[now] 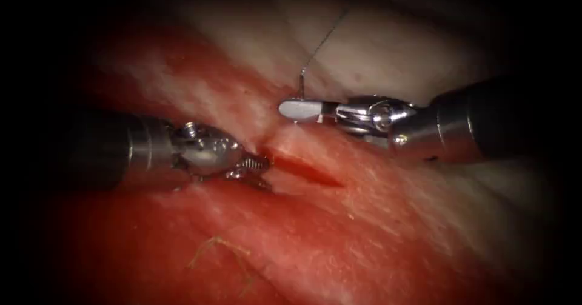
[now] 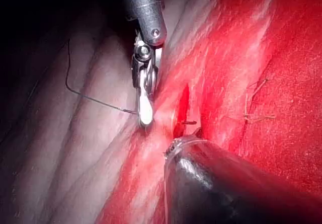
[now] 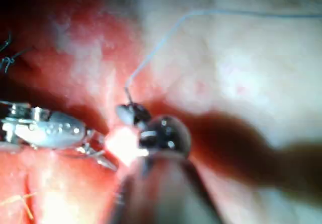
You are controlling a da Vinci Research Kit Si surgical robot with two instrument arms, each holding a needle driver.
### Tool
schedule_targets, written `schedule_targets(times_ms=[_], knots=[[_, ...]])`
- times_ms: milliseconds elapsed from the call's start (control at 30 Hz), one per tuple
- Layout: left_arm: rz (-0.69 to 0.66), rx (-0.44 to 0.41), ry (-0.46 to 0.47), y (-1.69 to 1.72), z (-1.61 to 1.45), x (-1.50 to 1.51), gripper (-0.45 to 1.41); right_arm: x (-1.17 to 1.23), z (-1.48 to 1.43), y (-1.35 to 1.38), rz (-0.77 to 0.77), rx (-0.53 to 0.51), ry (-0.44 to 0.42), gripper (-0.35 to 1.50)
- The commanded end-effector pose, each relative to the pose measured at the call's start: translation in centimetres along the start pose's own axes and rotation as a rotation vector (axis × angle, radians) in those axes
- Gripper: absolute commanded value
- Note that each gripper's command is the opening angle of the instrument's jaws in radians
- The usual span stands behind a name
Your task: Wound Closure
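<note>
steel right hand [image 1: 298,109] grips the needle [image 1: 300,85] above the cut [image 1: 303,170]; left hand [image 1: 257,171] gapes empty.

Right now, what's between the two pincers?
Endoscope view: the cut's upper end and bare tissue lie between the left pincer and the right pincer, which holds the needle.

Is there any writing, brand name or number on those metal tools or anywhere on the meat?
None: no words, numbers or signs can be read on the left tool, the right tool, their shafts or the tissue. The right tool's jaws hold the needle near its thread end.
</note>
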Motion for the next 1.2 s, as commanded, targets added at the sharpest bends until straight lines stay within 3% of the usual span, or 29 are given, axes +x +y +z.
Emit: schedule_targets(times_ms=[33, 100, 167, 333, 400, 500, 733, 967, 1067, 1200], knots=[[-0.001, -0.002, 0.000, 0.00, 0.07, 0.00, 0.12, -0.10, 0.07, -0.02, -0.004, 0.018, -0.006, -0.35], [-0.002, -0.004, 0.000, 0.00, 0.05, 0.02, 0.12, -0.08, 0.07, -0.03, -0.003, 0.036, 0.010, -0.35], [0.004, -0.008, 0.000, 0.00, 0.02, 0.03, 0.14, -0.03, 0.05, -0.02, -0.002, 0.033, 0.049, 0.15], [0.035, -0.015, 0.009, -0.02, -0.05, 0.03, 0.17, 0.15, -0.03, 0.10, -0.123, 0.020, 0.067, 0.81], [0.048, -0.017, 0.010, -0.03, -0.06, 0.02, 0.19, 0.21, -0.07, 0.16, -0.211, 0.013, 0.068, 0.94], [0.074, -0.020, 0.016, -0.04, -0.09, 0.00, 0.19, 0.29, -0.12, 0.23, -0.478, 0.003, 0.059, 1.10], [0.192, -0.040, 0.047, -0.11, -0.14, -0.03, 0.22, 0.45, -0.33, 0.30, -0.643, -0.031, 0.064, 1.08], [0.471, -0.090, 0.125, -0.26, -0.11, -0.04, 0.27, 0.70, -0.62, 0.36, -0.669, -0.057, 0.018, 1.04], [0.620, -0.144, 0.203, -0.31, -0.08, -0.03, 0.25, 0.78, -0.80, 0.42, -0.668, -0.077, -0.021, 1.04], [0.706, -0.161, 0.240, -0.32, -0.04, 0.01, 0.19, 0.81, -0.90, 0.47, -0.676, -0.084, -0.025, 1.04]])
